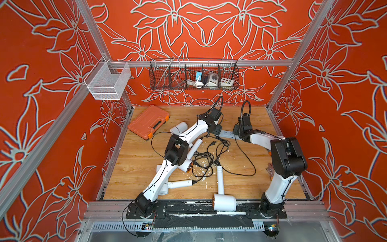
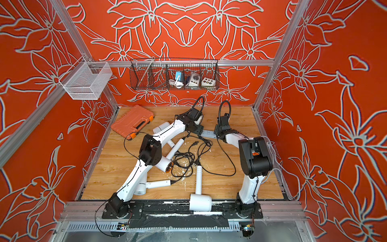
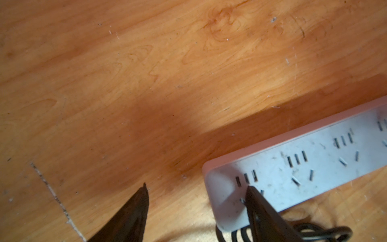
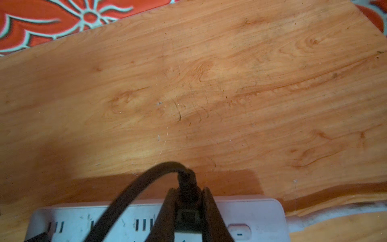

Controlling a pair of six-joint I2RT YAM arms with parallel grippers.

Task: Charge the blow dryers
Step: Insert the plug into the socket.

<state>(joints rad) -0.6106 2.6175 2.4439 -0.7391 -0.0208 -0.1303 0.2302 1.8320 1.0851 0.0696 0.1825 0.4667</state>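
Right gripper [image 4: 187,196]: you are pinching the stiff plug [image 4: 187,186] body, not its limp cord [image 4: 129,188].
Left gripper [image 3: 196,186]: sitting spread, straddling the end of the power strip [image 3: 314,167].

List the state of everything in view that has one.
left hand, open, empty, one finger over the power strip's end.
right hand, shut on plug.
plug, held over power strip; seating not visible.
power strip, flat on table; sockets near left hand empty.
blow dryers, four lying on table.
cords, tangled.
orange case, closed.
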